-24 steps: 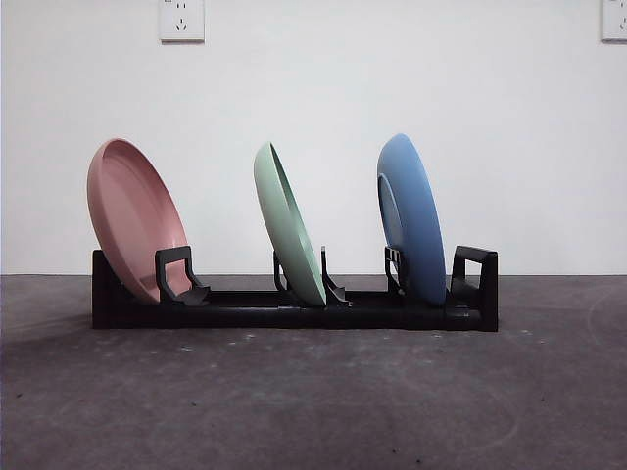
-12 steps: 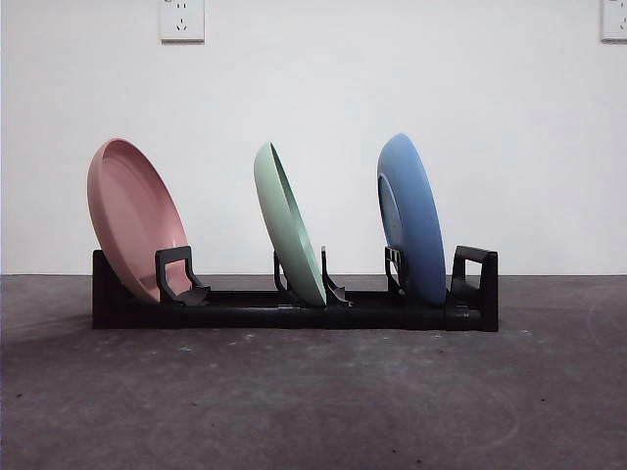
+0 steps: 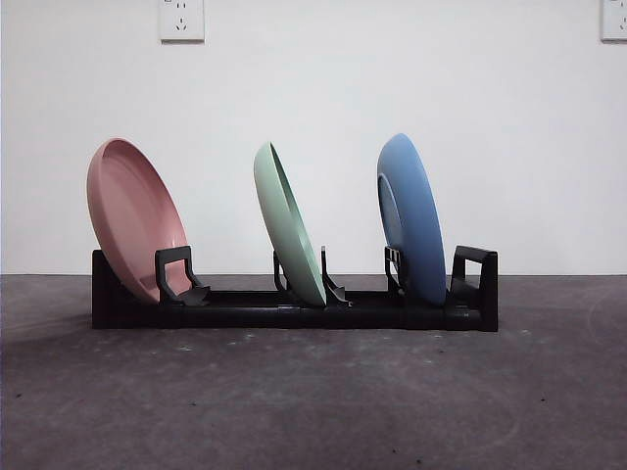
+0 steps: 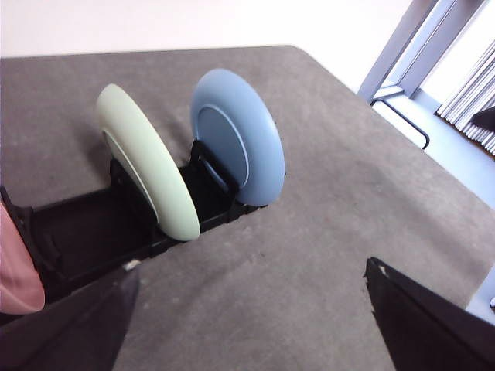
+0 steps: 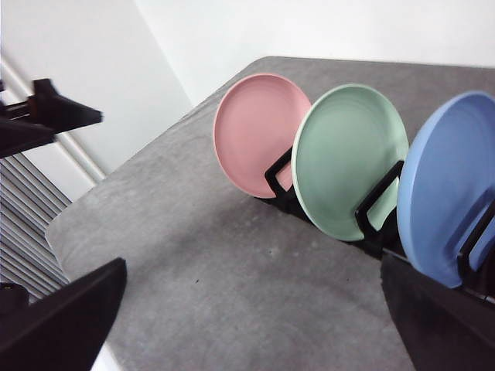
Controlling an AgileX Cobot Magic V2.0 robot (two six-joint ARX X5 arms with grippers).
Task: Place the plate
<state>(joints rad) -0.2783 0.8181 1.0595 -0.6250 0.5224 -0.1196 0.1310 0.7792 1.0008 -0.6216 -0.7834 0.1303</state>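
front view: we see pink plate (image 3: 132,217), green plate (image 3: 286,223), blue plate (image 3: 411,217) racked centre-frame; left gripper (image 4: 247,325) and right gripper (image 5: 255,325) both out of frame, spread, empty, well apart.

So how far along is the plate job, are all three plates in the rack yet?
It is only just starting. The pink plate, green plate and blue plate each stand leaning in their own slot of the black rack. Nothing is in hand: the left gripper and right gripper are both open, empty and apart from the rack. No plate lies loose on the table, but the plates in the rack are still to be handled.

Bare lab setup, plain white wall (image 3: 313,88), grey table (image 3: 313,392), wall sockets (image 3: 181,20)
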